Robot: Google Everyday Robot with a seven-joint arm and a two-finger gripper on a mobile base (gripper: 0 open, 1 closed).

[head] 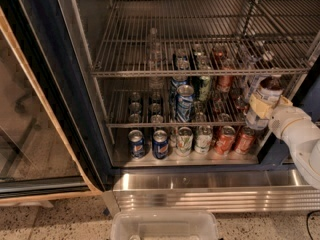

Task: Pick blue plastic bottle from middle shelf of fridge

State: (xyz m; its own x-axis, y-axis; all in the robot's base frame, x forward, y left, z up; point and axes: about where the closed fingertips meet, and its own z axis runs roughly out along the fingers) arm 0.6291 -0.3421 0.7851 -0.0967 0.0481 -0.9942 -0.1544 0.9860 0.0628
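Inside an open fridge (60, 84) with a dark blue frame, a robot's claw (260, 108) reaches in from the right and closes around the blue plastic bottle (270, 90) at the far right end of the middle shelf (165, 125). One pale yellow finger (256, 105) lies across the front of the bottle's lower half. The grip looks firm, though the far side of the bottle is hidden, as is its base, so it is unclear whether it rests on the wire rack. The bottle stands upright, its dark drink showing above the label, and it reaches up close to the upper rack (200, 73). The white arm (300, 134) runs down and out toward the lower right corner. A tall blue can (184, 103) stands near the middle of the same shelf, well apart from the bottle. Below, two blue cans (136, 144) sit at the left of the front row, and red cans (225, 140) stand at the right, just under the claw. The glass door (30, 114) is swung open on the left. A ribbed steel base strip (210, 196) runs under the opening, and a clear plastic bin (165, 226) sits on the floor before it.
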